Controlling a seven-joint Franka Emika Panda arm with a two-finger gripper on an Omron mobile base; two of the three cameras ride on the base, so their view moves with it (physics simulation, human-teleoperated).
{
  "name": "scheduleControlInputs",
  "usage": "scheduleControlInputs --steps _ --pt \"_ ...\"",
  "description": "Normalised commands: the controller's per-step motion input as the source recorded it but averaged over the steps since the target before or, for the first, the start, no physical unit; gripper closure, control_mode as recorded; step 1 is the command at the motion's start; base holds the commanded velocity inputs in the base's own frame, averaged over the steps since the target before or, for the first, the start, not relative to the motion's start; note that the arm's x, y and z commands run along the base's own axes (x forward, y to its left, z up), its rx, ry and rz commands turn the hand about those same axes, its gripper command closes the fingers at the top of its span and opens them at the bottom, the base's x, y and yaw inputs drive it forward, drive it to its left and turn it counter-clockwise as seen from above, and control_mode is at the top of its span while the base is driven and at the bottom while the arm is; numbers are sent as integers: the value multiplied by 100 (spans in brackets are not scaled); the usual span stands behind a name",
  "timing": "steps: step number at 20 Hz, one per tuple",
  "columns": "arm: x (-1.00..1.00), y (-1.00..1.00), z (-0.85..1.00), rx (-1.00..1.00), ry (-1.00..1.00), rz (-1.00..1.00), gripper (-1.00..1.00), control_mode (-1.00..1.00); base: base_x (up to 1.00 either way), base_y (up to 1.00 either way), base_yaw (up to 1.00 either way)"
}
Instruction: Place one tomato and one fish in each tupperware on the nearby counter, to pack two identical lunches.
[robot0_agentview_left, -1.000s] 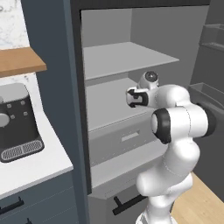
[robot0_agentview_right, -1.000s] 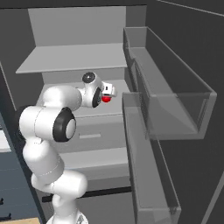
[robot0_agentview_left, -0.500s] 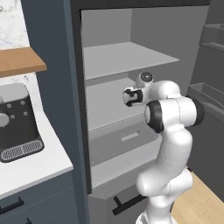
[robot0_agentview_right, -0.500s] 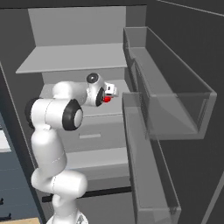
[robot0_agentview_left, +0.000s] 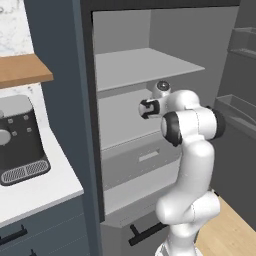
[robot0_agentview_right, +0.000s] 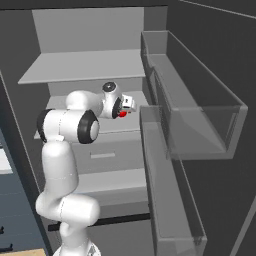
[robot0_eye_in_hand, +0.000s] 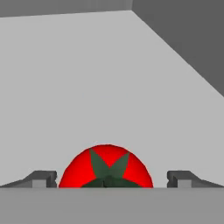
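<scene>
My gripper is inside the open fridge, over its middle shelf, with the tomato sitting between my two fingers. In the hand view the tomato rises red and round, its green stem leaves facing me, and the fingertips stand on either side of it with a visible gap of grey shelf between each tip and the red skin. So my fingers are set wide around the tomato, not pressing on it. I cannot tell whether the tomato rests on the shelf or is lifted off it.

In the right base view the tomato shows as a small red spot just below the gripper, above the shelf and below the upper shelf. The fridge's door bins stand to the right of the tomato. In the left base view my gripper points into the fridge, under the upper shelf and above the drawer.

Left of the fridge lies the counter, with a coffee machine on it, well apart from the tomato.
</scene>
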Motion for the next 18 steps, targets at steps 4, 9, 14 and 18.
scheduleControlInputs --steps 4,9,14,18 --pt "8 0 -28 0 7 0 -100 -100 0 0 0" --pt "-4 1 -40 1 5 0 100 -100 0 0 0" --pt "-36 0 -45 3 1 -5 100 -100 0 0 0" --pt "-63 0 -46 1 -1 -7 100 -100 0 0 0"
